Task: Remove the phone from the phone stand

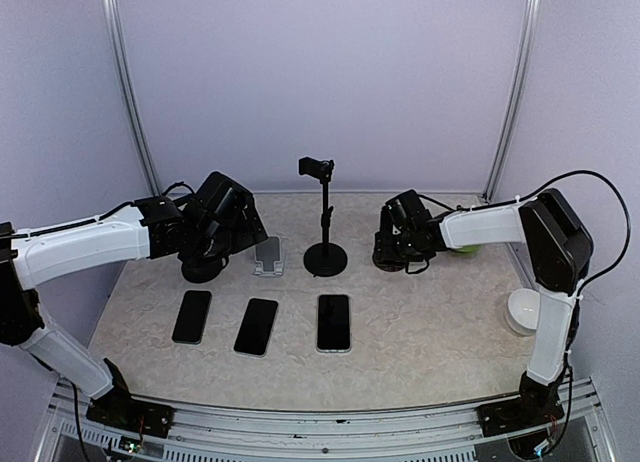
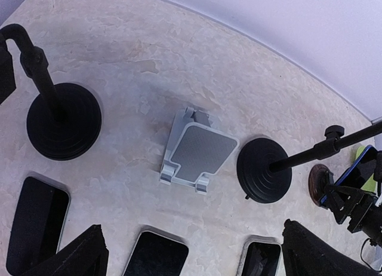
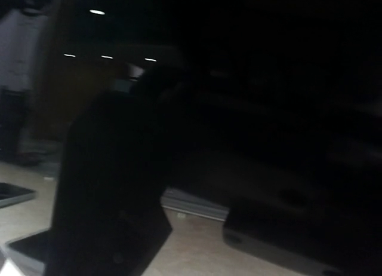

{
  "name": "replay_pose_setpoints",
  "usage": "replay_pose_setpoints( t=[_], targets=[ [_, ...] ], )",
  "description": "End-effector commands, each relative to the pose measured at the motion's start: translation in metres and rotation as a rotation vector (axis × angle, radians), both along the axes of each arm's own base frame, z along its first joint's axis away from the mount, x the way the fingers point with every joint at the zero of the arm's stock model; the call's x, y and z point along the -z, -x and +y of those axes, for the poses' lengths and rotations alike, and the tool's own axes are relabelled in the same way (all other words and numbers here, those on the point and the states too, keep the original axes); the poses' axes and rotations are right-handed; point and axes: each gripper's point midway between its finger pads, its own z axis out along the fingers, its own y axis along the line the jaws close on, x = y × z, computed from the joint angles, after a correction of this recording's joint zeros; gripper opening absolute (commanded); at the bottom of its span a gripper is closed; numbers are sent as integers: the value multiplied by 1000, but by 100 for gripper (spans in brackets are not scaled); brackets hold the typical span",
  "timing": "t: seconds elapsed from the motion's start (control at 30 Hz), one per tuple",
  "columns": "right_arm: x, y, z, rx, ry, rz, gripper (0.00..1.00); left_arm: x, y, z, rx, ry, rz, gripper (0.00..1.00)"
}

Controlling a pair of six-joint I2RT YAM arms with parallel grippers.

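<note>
A phone in a blue case [image 2: 353,171] leans on a small round brown phone stand [image 2: 321,181] at the right of the left wrist view. My right gripper [image 1: 400,248] sits low over that spot and hides the phone and part of the stand from the top camera. The right wrist view is almost black, filled by dark shapes close to the lens, so its jaws cannot be read. My left gripper [image 2: 200,257] is open, with nothing between its fingers [image 2: 77,255]. It hovers above the table by an empty silver stand [image 2: 200,152].
Three dark phones [image 1: 192,315] [image 1: 256,326] [image 1: 333,322] lie flat in a row at the front. A tall black pole stand [image 1: 325,254] with a clamp on top stands mid-table; another black round base [image 2: 62,120] sits under the left arm. A white round object [image 1: 522,312] rests at the right.
</note>
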Motion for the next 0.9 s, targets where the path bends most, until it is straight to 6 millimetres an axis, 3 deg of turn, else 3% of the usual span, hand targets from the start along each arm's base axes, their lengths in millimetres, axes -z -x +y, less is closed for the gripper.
replay_pose_setpoints(
  t=[0.0,0.17,0.47,0.6,0.87],
  targets=[
    [-13,-1,25,-222,-63,-55,64,-7,1,9,-6,-4,-18,99],
    [-25,-4,19,-239,-53,-83,63,-6,1,8,2,-3,-17,99],
    [-80,-19,26,-246,-92,-217,66,-6,-1,4,9,7,-18,99],
    [-91,-25,25,-239,-68,-234,66,-5,0,5,7,7,-17,99],
    [-120,-22,20,-232,-63,-260,66,-8,-1,5,9,3,-24,99]
  ],
)
